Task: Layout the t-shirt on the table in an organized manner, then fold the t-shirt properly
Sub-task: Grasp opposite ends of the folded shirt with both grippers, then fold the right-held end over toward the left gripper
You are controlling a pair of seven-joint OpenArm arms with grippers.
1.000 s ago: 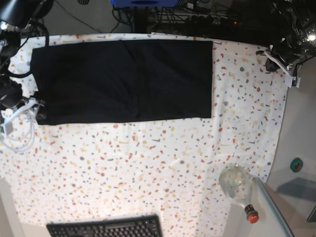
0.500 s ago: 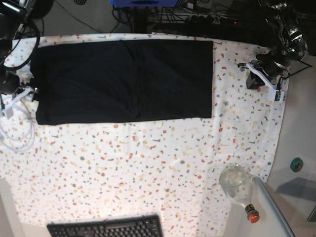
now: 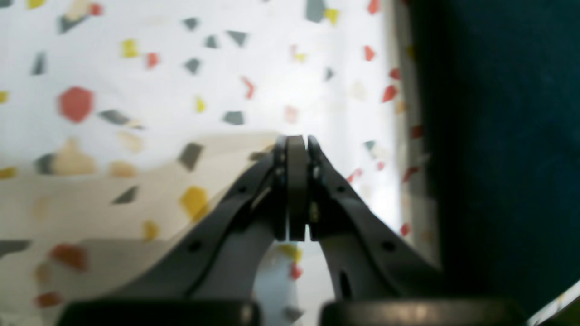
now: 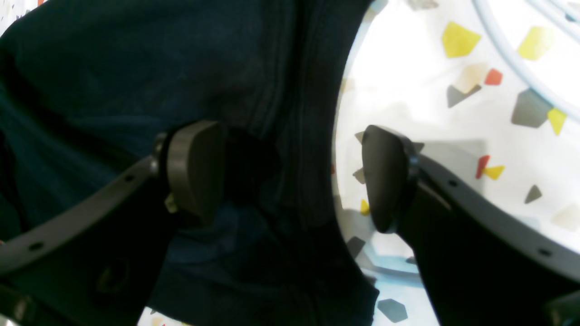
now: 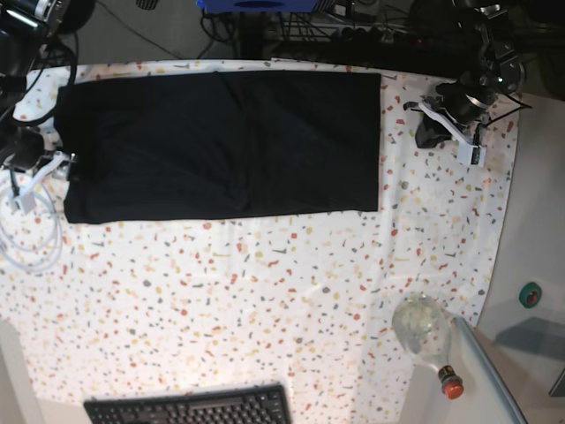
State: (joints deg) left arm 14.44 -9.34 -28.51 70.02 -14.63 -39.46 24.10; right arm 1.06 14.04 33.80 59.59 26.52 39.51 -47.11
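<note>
Writing: we read none.
T-shirt (image 5: 221, 146): folded rectangle, far on the table (image 5: 265, 291).
Near edge: keyboard (image 5: 190, 408), bottle (image 5: 425, 331).
Left gripper (image 3: 297, 190): pressed together, empty.
Right gripper (image 4: 290, 176): wide, straddling shirt's edge.

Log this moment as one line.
t-shirt: folded rectangle on table | left gripper: shut, empty | right gripper: open, straddling shirt edge

The t-shirt (image 5: 221, 141) is seen as soft, matt black cloth, with stitched seams visible in the right wrist view. The table (image 5: 265, 300) is covered by a smooth white sheet printed with coloured flecks, faintly creased. The gripper fingers (image 4: 385, 181) appear as dark matt plastic. A bottle (image 5: 424, 331) of clear, glossy material is capped in red.
</note>
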